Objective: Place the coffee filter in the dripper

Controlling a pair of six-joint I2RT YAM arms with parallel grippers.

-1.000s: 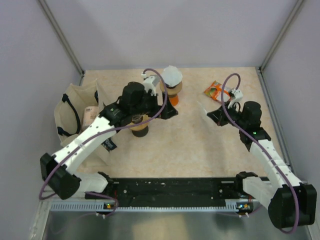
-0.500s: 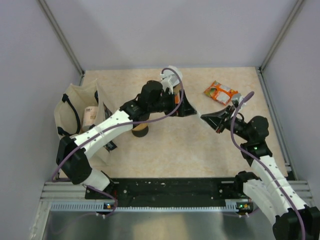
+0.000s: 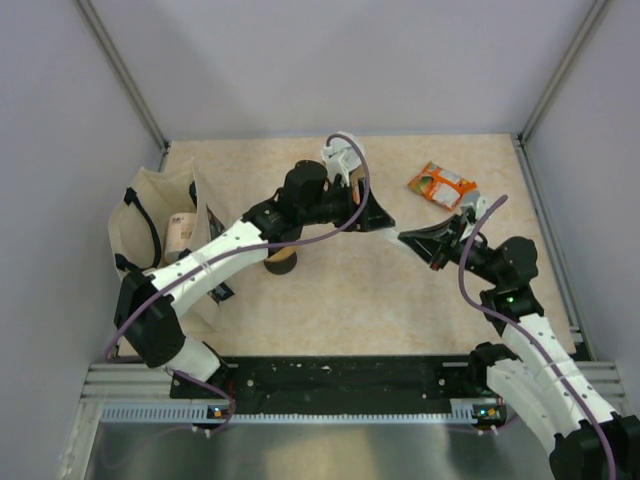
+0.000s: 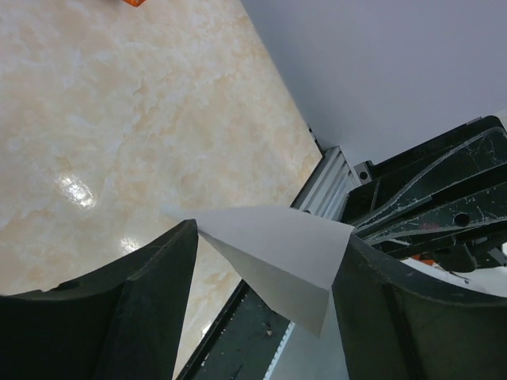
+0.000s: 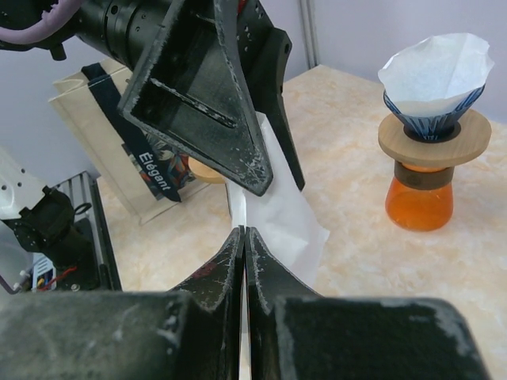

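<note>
Fingers of the right gripper, stretched in toward centre, press together on the coffee filter. The left gripper reaches across to face it, spread around the filter's other edge.

Glossy marbled bench, matt paper, scuffed plastic
The coffee filter is seen as matt white paper; the dripper is collared in smooth wood; the right end effector is formed of scuffed black plastic.

Overhead, wrist close-ups (sharing the filter)
</note>
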